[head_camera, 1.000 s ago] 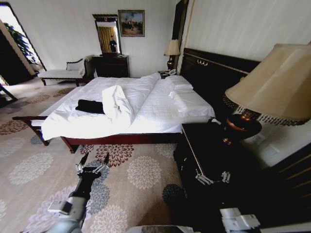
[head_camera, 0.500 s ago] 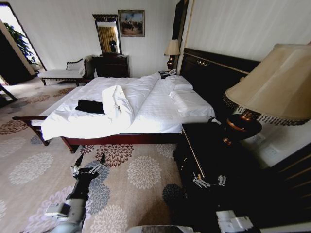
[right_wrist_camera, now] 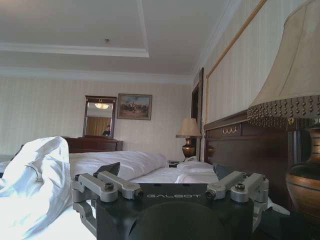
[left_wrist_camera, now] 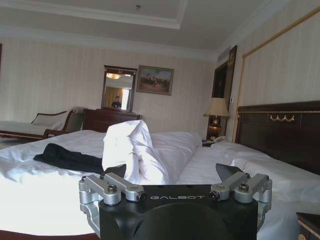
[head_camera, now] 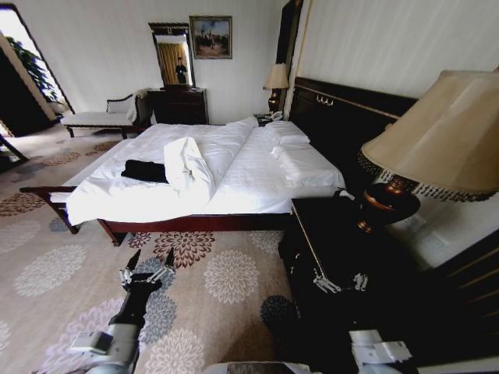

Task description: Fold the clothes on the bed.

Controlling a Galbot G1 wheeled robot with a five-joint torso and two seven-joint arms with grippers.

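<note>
Black shirt (head_camera: 145,171) lies on the bed (head_camera: 257,175), mid-left of frame.
Left gripper (head_camera: 147,268) and right gripper (head_camera: 341,282) hover low, jaws spread, both empty.

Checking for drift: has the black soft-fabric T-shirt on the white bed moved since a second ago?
No. The black soft-fabric T-shirt lies beside the same bunched white duvet fold on the bed.

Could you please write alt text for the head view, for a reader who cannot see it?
A black T-shirt lies on a white bed beside a bunched duvet. The left gripper hovers open over the carpet, the right gripper open over the nightstand.
</note>
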